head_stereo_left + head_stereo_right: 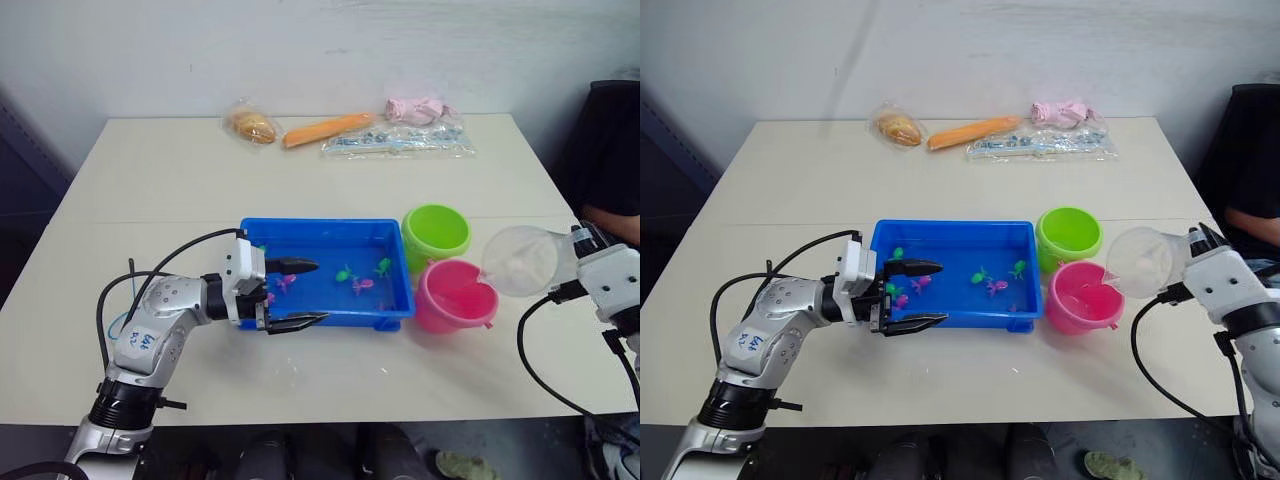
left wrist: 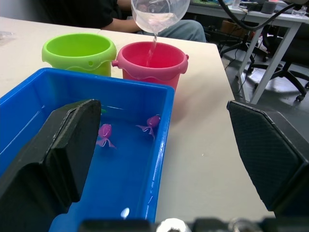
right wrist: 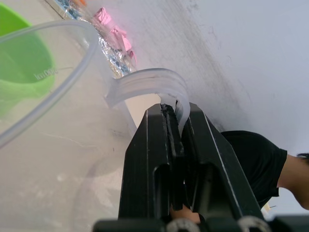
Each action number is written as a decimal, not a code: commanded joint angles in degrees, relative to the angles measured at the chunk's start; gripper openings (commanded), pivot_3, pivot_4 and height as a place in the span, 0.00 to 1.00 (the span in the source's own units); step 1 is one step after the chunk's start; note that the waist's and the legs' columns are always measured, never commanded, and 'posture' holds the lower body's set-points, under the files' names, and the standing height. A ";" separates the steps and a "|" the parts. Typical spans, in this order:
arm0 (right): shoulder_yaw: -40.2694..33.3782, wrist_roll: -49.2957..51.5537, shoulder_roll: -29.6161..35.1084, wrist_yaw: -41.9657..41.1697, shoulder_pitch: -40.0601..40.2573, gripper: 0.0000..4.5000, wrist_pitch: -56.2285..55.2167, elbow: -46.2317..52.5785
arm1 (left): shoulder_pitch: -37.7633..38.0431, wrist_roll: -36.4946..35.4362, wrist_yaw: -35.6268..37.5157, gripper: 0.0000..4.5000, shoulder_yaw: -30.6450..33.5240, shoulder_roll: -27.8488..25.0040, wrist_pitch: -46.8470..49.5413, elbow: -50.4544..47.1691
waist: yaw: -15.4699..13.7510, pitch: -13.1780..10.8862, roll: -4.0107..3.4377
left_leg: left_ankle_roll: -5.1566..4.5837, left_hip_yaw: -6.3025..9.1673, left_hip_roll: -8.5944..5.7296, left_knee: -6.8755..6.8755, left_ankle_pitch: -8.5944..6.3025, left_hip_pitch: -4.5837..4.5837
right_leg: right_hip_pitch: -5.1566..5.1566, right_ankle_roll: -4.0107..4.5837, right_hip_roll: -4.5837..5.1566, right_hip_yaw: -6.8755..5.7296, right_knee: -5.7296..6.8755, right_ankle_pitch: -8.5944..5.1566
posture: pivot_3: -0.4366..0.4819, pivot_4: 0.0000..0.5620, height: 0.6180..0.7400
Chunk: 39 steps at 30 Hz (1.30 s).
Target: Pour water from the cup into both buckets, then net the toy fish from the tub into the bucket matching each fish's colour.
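Note:
My right gripper (image 3: 175, 116) is shut on the handle of the clear cup (image 1: 520, 260). The cup is tipped over the pink bucket (image 1: 455, 294), and a thin stream of water falls from its lip into that bucket in the left wrist view. The lime green bucket (image 1: 436, 233) stands just behind the pink one. The blue tub (image 1: 330, 310) holds several green and pink toy fish (image 1: 362, 285). My left gripper (image 1: 295, 294) is open, one finger over the tub's water, the other outside its near rim. The net is partly hidden behind my left arm.
At the table's far edge lie a bagged bun (image 1: 251, 125), an orange carrot-like item (image 1: 327, 129), a pink cloth (image 1: 417, 108) and a clear packet (image 1: 398, 141). A seated person (image 1: 610, 160) is at the right side of the table.

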<state>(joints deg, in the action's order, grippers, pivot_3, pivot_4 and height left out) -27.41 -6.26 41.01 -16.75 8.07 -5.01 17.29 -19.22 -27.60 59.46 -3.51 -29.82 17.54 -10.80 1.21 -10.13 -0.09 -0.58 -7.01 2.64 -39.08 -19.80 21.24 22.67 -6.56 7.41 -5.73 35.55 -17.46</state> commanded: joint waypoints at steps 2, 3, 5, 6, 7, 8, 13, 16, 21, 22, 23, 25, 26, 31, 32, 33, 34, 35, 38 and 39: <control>-0.81 -3.61 1.14 1.46 -1.01 0.01 -5.17 -0.59 | -0.43 -1.00 -0.33 1.00 0.44 0.52 -0.47 -2.72 | 0.03 0.00 0.00 | 0.00 0.00 0.00 0.00 0.00 0.00 | 0.00 0.00 0.00 0.00 0.00 0.00 | 0.48 0.27 1.00; -0.77 -3.95 1.13 1.34 -1.09 0.01 -5.60 -0.88 | -0.38 -0.97 -0.33 1.00 0.42 0.55 -0.50 -2.77 | 0.04 0.00 0.00 | 0.00 -0.01 0.00 0.00 0.01 0.00 | 0.00 0.00 0.00 0.00 0.00 0.00 | 0.48 0.27 1.00; -0.81 -5.10 0.86 1.92 -1.25 0.01 -6.94 -1.90 | -0.28 -0.95 -0.26 1.00 0.42 0.60 -0.54 -2.88 | 0.04 0.00 0.00 | 0.00 -0.01 0.00 0.00 0.01 0.00 | 0.00 0.00 0.00 0.00 0.00 0.00 | 0.48 0.27 1.00; -0.85 -5.61 0.74 2.21 -1.30 0.01 -7.52 -2.30 | -0.25 -0.94 -0.23 1.00 0.44 0.62 -0.56 -2.90 | 0.04 0.00 0.00 | 0.01 0.00 0.00 0.00 0.02 -0.01 | 0.00 0.00 0.00 0.00 0.00 0.00 | 0.48 0.27 1.00; -0.75 -6.17 0.82 2.36 -1.37 0.01 -8.29 -2.91 | -0.24 -0.93 -0.20 1.00 0.45 0.62 -0.58 -2.92 | 0.04 0.00 0.00 | 0.02 0.00 0.00 0.00 0.02 -0.01 | 0.00 0.00 -0.01 0.00 0.00 0.00 | 0.48 0.27 1.00; -0.72 -6.83 0.91 2.67 -1.46 0.01 -9.07 -3.44 | -0.23 -0.92 -0.19 1.00 0.46 0.63 -0.59 -2.92 | 0.03 0.00 0.00 | 0.02 0.00 0.00 0.00 0.02 -0.01 | 0.00 0.00 -0.01 0.00 0.00 0.00 | 0.48 0.27 1.00; -0.50 -9.85 1.73 3.46 -1.50 0.01 -13.08 -5.62 | -0.23 -0.89 -0.09 1.00 0.38 0.65 -0.67 -2.97 | 0.04 0.00 0.01 | 0.02 -0.01 0.00 -0.01 0.03 -0.01 | 0.00 0.00 -0.01 0.00 0.00 0.00 | 0.48 0.27 1.00; -0.60 -11.05 1.63 4.37 -1.55 0.01 -14.70 -6.34 | -0.32 -0.81 -0.15 1.00 0.32 0.80 -0.77 -2.80 | 0.08 0.00 0.01 | 0.03 -0.01 0.00 -0.01 0.04 -0.01 | 0.00 0.00 0.00 0.01 0.00 0.00 | 0.48 0.27 1.00; -0.68 -11.98 1.25 5.59 -1.77 0.01 -15.75 -6.99 | -0.43 -0.44 -0.23 1.00 0.13 1.15 -1.13 -2.37 | 0.03 0.00 0.01 | 0.04 0.00 0.00 -0.01 0.06 -0.01 | -0.01 0.00 -0.01 0.01 0.00 0.00 | 0.48 0.27 1.00; -0.65 -12.09 1.24 5.70 -1.79 0.01 -15.90 -7.04 | -0.43 -0.41 -0.23 1.00 0.13 1.18 -1.15 -2.37 | 0.04 -0.01 0.01 | 0.04 0.00 0.00 -0.01 0.06 -0.01 | -0.01 0.00 -0.01 0.01 0.00 0.00 | 0.48 0.27 1.00; -0.57 -12.26 1.30 5.78 -1.84 0.01 -16.18 -7.13 | -0.44 -0.39 -0.25 1.00 0.14 1.23 -1.17 -2.37 | 0.06 0.00 0.01 | 0.04 0.00 0.00 -0.01 0.06 -0.01 | -0.01 0.00 -0.01 0.01 0.00 0.00 | 0.48 0.27 1.00; -0.42 -12.44 1.38 5.95 -1.94 0.01 -16.49 -7.32 | -0.46 -0.35 -0.24 1.00 0.16 1.28 -1.19 -2.34 | 0.07 0.00 0.01 | 0.05 0.00 0.01 -0.01 0.06 -0.01 | -0.01 0.00 -0.01 0.01 0.00 0.00 | 0.48 0.27 1.00; -0.31 -12.60 1.37 6.14 -2.05 0.01 -16.61 -7.46 | -0.45 -0.32 -0.26 1.00 0.18 1.29 -1.22 -2.34 | 0.08 0.00 0.01 | 0.05 0.00 0.01 -0.01 0.06 -0.01 | -0.01 0.00 -0.01 0.01 0.00 0.00 | 0.48 0.27 1.00; 0.06 -13.58 1.49 6.99 -2.76 0.01 -17.73 -8.05 | -0.32 -0.21 -0.39 1.00 0.33 1.21 -1.18 -2.45 | 0.10 -0.01 0.01 | 0.05 0.00 0.01 -0.01 0.08 -0.02 | -0.01 0.00 -0.01 0.01 0.00 0.00 | 0.48 0.27 1.00; 0.19 -13.59 1.47 7.01 -2.89 0.01 -17.88 -8.22 | -0.21 -0.18 -0.45 1.00 0.39 1.15 -1.18 -2.54 | 0.07 0.00 0.01 | 0.05 0.01 0.01 -0.01 0.08 -0.02 | -0.01 0.00 -0.01 0.01 0.00 0.00 | 0.48 0.27 1.00; 0.27 -13.60 1.44 7.02 -3.00 0.01 -17.95 -8.35 | -0.15 -0.16 -0.48 1.00 0.43 1.11 -1.19 -2.57 | 0.06 -0.01 0.01 | 0.06 0.01 0.01 -0.01 0.08 -0.02 | -0.01 0.00 -0.01 0.00 0.00 0.00 | 0.48 0.27 1.00; 0.34 -13.54 1.39 7.02 -3.12 0.01 -18.04 -8.47 | -0.08 -0.12 -0.53 1.00 0.46 1.05 -1.21 -2.61 | 0.07 -0.01 0.01 | 0.06 0.01 0.01 -0.01 0.08 -0.02 | -0.01 0.00 -0.01 0.01 0.01 0.00 | 0.48 0.27 1.00; 0.45 -13.30 1.39 6.90 -3.25 0.01 -18.26 -8.67 | -0.03 -0.06 -0.59 1.00 0.49 1.00 -1.24 -2.65 | 0.07 0.00 0.01 | 0.05 0.01 0.00 -0.01 0.08 -0.02 | -0.01 0.00 -0.01 0.01 0.01 0.00 | 0.48 0.27 1.00; 0.90 -12.56 1.62 6.60 -3.73 0.01 -18.93 -9.33 | 0.08 0.06 -0.71 1.00 0.50 0.88 -1.33 -2.72 | 0.09 -0.01 0.01 | 0.05 0.01 0.01 -0.01 0.09 -0.02 | -0.01 0.00 -0.01 0.01 0.01 0.00 | 0.48 0.27 1.00; 1.10 -12.26 1.74 6.45 -3.90 0.01 -19.11 -9.53 | 0.12 0.08 -0.74 1.00 0.51 0.86 -1.35 -2.74 | 0.10 0.00 0.01 | 0.05 0.01 0.01 -0.01 0.09 -0.02 | -0.01 0.00 -0.01 0.01 0.01 0.00 | 0.48 0.27 1.00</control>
<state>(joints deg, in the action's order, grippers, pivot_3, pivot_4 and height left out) -25.15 -20.19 42.02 -10.83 4.95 -22.74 6.97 -19.20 -27.41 58.86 -3.47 -28.63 17.29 -11.27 1.31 -10.13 -0.08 -0.53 -7.00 2.65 -39.10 -19.70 21.22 22.66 -6.56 7.40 -5.73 35.56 -17.46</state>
